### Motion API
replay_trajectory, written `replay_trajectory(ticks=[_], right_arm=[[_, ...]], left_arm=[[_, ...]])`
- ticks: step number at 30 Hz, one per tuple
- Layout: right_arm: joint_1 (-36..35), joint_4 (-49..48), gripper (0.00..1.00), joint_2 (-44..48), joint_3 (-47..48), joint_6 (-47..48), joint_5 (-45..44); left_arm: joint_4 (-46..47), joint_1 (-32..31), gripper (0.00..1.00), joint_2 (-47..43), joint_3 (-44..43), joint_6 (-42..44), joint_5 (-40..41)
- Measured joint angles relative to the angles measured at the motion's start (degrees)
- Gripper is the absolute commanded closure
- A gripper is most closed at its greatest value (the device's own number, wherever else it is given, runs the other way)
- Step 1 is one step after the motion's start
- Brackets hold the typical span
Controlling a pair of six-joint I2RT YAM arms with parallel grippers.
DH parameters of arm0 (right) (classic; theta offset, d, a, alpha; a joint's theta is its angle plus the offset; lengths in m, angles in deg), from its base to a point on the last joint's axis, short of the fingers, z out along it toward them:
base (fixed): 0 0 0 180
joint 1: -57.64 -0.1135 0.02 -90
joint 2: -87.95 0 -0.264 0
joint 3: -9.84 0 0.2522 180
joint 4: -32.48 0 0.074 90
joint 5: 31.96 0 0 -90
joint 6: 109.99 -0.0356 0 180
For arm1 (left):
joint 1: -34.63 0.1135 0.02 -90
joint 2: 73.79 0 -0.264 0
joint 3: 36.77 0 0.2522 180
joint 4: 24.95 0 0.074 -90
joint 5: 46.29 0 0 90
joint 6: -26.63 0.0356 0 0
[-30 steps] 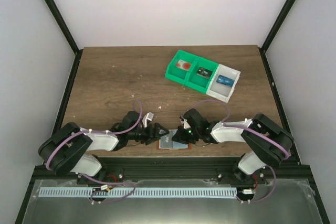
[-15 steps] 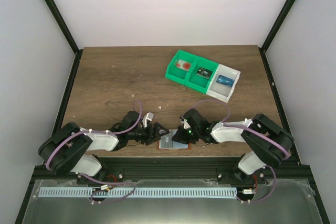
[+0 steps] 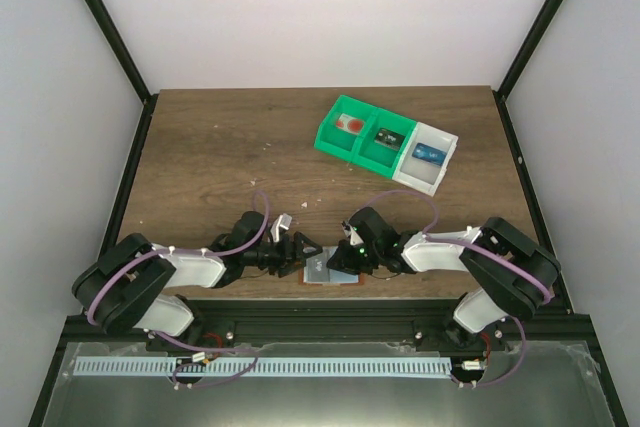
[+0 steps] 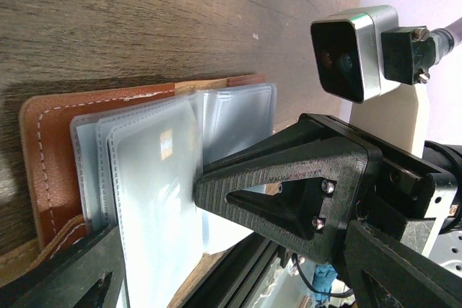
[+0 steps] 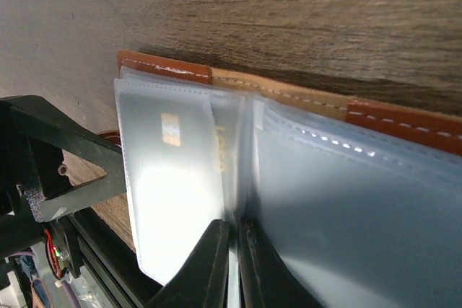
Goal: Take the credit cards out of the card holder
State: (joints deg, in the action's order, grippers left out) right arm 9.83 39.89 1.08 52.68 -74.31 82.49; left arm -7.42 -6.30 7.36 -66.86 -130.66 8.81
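Extraction step under way: card holder (image 3: 330,274) is lying open at the bench (image 3: 220,147) near edge, left pincer (image 4: 155,225) released wide and seemingly steadying it, right pincer (image 5: 234,239) clenching a clear sleeve (image 5: 242,178) edge; next move probably calling for drawing a card free.

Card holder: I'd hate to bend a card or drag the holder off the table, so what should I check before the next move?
1. Card holder open with its sleeves exposed: ok.
2. A card to pull is visible: ok. A pale card with a gold chip sits in a clear sleeve.
3. Right gripper has the card and not just plastic: cannot tell. Its fingers pinch a thin sheet edge of the holder.
4. Left gripper bracing the holder: not ok. Its jaws stand wide open and clamp nothing.
5. Holder well in from the table edge: not ok. It lies right at the near edge.
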Motion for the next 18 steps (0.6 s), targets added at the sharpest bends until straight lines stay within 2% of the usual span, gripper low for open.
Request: replay_trajectory(ticks=[18], right_arm=[[0.0,-0.4,0.89,0.5,-0.3,0.0,-0.1]], left_arm=[[3.0,-1.0,0.16,-3.0,-1.6,-1.3,-1.9]])
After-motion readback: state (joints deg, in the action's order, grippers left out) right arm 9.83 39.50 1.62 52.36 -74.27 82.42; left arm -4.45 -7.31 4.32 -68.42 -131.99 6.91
